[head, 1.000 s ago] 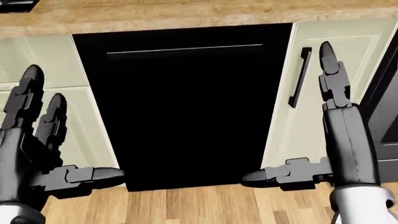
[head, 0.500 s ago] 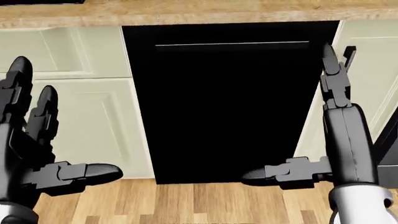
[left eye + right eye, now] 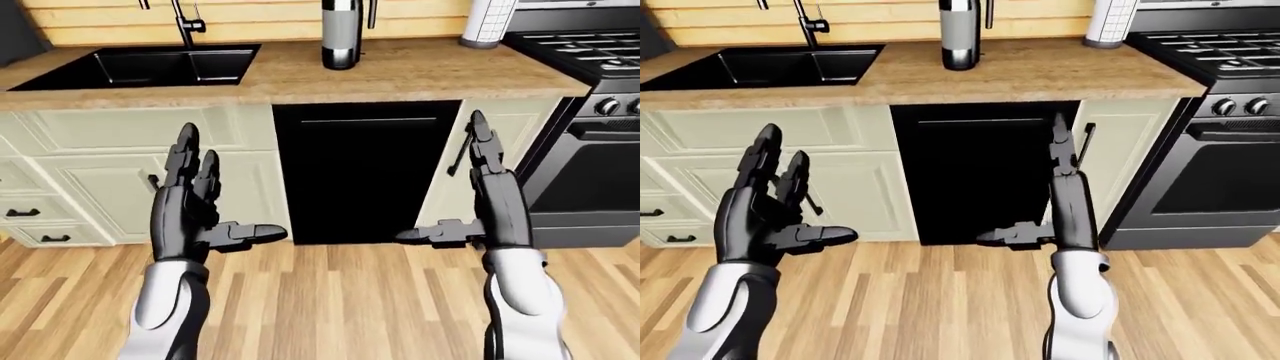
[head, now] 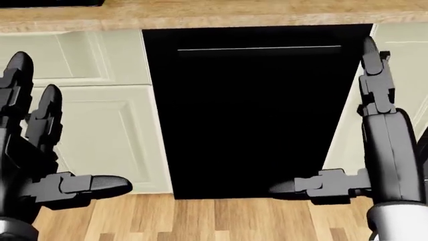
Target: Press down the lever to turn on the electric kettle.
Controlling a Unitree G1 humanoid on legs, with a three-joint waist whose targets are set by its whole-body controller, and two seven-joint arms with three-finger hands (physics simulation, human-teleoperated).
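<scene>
I see the electric kettle upright at the wooden counter's far edge, above the black dishwasher, sink at left, stove at right, left hand and right hand both released, fingers spread, holding nothing, well short of it

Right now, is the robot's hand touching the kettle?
No. Both the left hand and right hand hang open below the counter, while the kettle stands above.

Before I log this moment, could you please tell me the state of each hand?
Left hand: open, fingers spread, holding nothing.
Right hand: open, fingers extended, holding nothing.
</scene>
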